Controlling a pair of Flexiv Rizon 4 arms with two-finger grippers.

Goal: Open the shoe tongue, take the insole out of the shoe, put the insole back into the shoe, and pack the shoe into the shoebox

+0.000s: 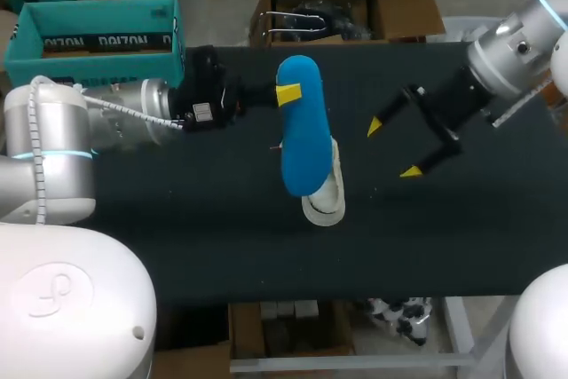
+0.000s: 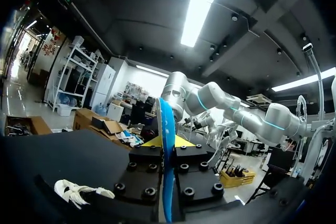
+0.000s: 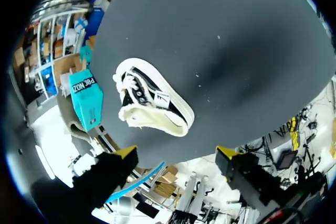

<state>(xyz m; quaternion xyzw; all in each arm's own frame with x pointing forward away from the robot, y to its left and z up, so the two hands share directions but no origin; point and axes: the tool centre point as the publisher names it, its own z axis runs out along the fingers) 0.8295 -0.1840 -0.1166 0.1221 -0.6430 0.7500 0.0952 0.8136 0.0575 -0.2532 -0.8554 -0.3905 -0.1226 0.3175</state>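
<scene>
We are pinching the blue insole (image 1: 300, 130) in our left gripper (image 1: 288, 93), high above the shoe (image 1: 324, 197). Our right gripper (image 1: 392, 148) is hanging wide open and empty, right of the shoe. The shoebox (image 1: 93, 42) is sitting well left of it.

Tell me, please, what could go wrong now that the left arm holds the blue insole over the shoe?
1. The left gripper grips the insole near one end only; its long free part may slip or twist.
2. The shoe lies unheld, with the right gripper open and apart, so pushing the insole in may shove it away.
</scene>
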